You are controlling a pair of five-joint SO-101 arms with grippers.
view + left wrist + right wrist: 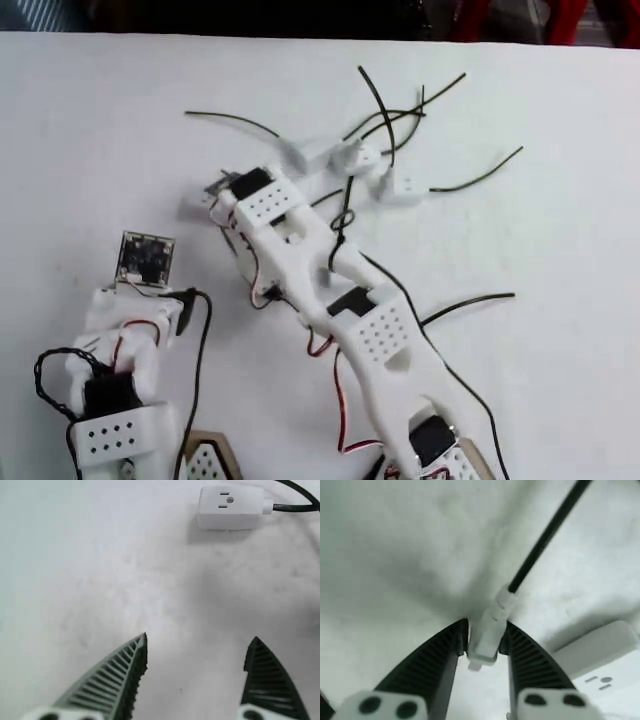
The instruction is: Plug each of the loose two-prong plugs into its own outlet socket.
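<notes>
While our right gripper (484, 639) clamps a plug (487, 625), left gripper (197, 647) spread, we next align it with the socket (355, 157), seemingly three o'clock.

White plug (487, 630), black cord (547, 535), white outlet socket (230, 507) and table (75, 555); left end effector (200, 637) ribbed grey and black.
</notes>
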